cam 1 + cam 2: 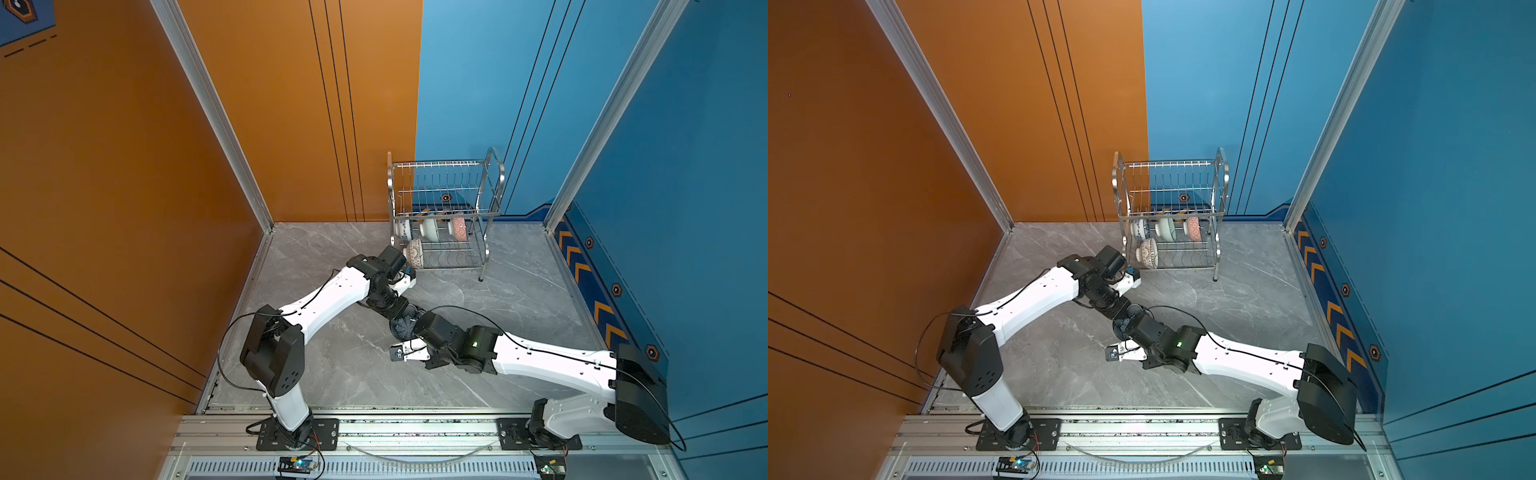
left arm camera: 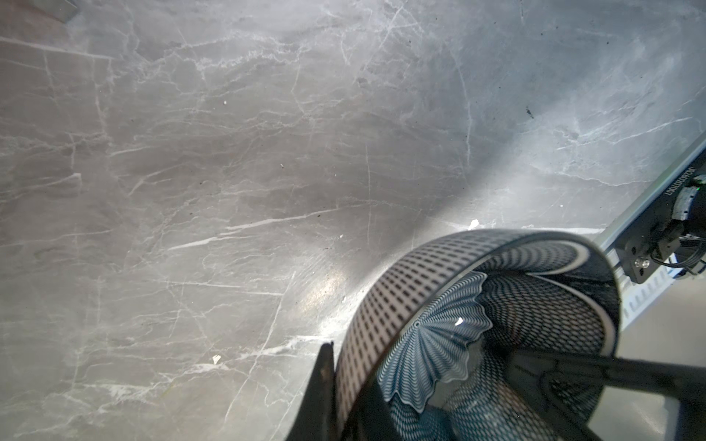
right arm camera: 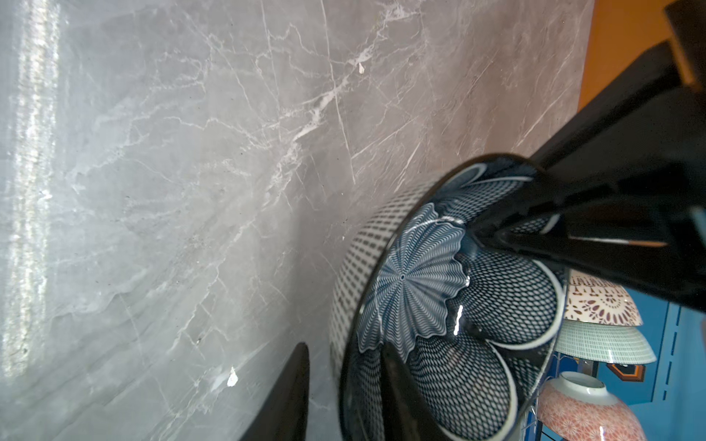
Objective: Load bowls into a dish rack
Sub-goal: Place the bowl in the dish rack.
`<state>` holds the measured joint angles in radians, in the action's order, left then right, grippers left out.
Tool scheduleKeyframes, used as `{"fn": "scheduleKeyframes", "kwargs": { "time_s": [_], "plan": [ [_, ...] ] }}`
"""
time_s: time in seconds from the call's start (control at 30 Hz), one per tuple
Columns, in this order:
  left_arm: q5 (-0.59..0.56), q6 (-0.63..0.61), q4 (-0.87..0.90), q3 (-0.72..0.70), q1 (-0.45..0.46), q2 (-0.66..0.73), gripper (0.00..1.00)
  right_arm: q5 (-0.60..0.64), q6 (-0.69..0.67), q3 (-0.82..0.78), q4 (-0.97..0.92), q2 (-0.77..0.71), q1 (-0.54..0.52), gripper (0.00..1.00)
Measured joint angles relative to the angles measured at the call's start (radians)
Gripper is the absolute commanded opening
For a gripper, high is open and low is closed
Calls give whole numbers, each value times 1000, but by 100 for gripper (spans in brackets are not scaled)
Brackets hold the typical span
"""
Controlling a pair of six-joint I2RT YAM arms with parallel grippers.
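Note:
The dark navy petal-patterned bowl (image 1: 404,328) (image 1: 1120,328) is held tilted above the table between my two arms. My left gripper (image 2: 344,397) (image 1: 398,312) is shut on its rim, one finger outside the wall and one inside. My right gripper (image 3: 344,401) (image 1: 415,326) straddles the same bowl (image 3: 420,290) at another part of the rim. Its inner finger is in the bowl, and a gap shows between its outer finger and the wall, so it is open. The steel dish rack (image 1: 444,195) (image 1: 1169,195) stands at the back. Its lower tier holds several bowls on edge.
In the rack, a blue-floral bowl (image 1: 402,228), a mint bowl (image 1: 430,228) and a reddish bowl (image 1: 459,228) stand in the back row. A brown-and-white patterned bowl (image 1: 414,253) stands in front of them. Orange and blue walls enclose the grey marble table (image 1: 519,316).

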<state>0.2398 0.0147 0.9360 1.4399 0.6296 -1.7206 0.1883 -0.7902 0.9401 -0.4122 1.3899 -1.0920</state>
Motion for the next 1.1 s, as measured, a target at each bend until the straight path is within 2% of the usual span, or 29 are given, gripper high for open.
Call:
{"fn": "scheduleKeyframes", "kwargs": {
  "time_s": [0.43, 0.83, 1.1],
  "plan": [
    [1, 0, 0, 0, 1, 0, 0, 18, -26, 7, 0, 13, 0, 22],
    [26, -26, 0, -1, 6, -21, 0, 18, -85, 8, 0, 45, -10, 19],
    [34, -49, -2, -1, 13, -27, 0, -9, -138, 8, -15, 56, -18, 10]
  ]
}}
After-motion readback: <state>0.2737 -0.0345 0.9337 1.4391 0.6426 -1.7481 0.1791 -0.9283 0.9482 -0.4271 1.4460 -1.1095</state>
